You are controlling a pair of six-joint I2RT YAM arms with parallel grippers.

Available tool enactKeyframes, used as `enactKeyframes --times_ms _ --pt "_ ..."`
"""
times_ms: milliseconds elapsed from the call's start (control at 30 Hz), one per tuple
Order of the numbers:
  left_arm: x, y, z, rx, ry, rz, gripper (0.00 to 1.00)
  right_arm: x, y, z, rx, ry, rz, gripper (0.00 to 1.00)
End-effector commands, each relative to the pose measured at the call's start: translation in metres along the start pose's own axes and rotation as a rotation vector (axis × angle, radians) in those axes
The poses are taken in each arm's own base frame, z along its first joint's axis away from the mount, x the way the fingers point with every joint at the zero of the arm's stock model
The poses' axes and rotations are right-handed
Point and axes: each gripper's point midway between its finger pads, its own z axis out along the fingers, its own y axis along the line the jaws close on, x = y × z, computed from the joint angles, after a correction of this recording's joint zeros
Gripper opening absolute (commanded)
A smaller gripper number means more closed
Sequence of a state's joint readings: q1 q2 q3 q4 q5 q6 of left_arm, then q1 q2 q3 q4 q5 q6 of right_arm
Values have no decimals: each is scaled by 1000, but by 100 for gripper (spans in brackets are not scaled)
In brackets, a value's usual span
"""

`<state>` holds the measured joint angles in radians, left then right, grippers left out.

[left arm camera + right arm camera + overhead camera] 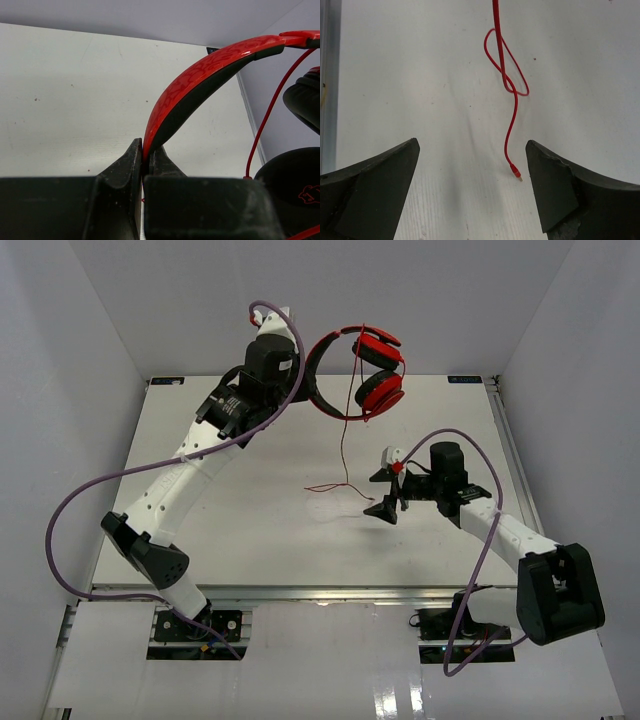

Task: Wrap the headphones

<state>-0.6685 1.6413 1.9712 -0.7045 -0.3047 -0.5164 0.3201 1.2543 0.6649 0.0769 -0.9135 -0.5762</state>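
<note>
Overhead view: left gripper point(303, 368) holds the red over-ear headphones point(378, 380) aloft above the far side of the white table point(200, 530); their thin red cord point(343, 450) hangs above the tabletop; right gripper point(384, 493) stands low beside the cord's end.
Left wrist view: black fingers point(120, 175) pinched tight on the glossy red headband point(200, 75).
Right wrist view: jaws spread wide, empty; small red plug point(516, 172) lies between them.
Risk: the thin cord may slip from a shallow pinch; a hard tug could drag the headband out of the left grip.
</note>
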Motion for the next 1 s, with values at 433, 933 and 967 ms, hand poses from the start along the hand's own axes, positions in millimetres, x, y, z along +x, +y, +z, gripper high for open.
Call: enactKeyframes --times_ms 433,933,967 --pt "-46 -25 -45 125 -83 -108 0 34 -61 52 206 162 -66 80" --pt "-56 -18 -52 129 -92 -154 0 21 -78 15 277 89 -57 8" --pt "-58 -12 -51 119 -96 -160 0 20 -83 3 306 83 -50 8"
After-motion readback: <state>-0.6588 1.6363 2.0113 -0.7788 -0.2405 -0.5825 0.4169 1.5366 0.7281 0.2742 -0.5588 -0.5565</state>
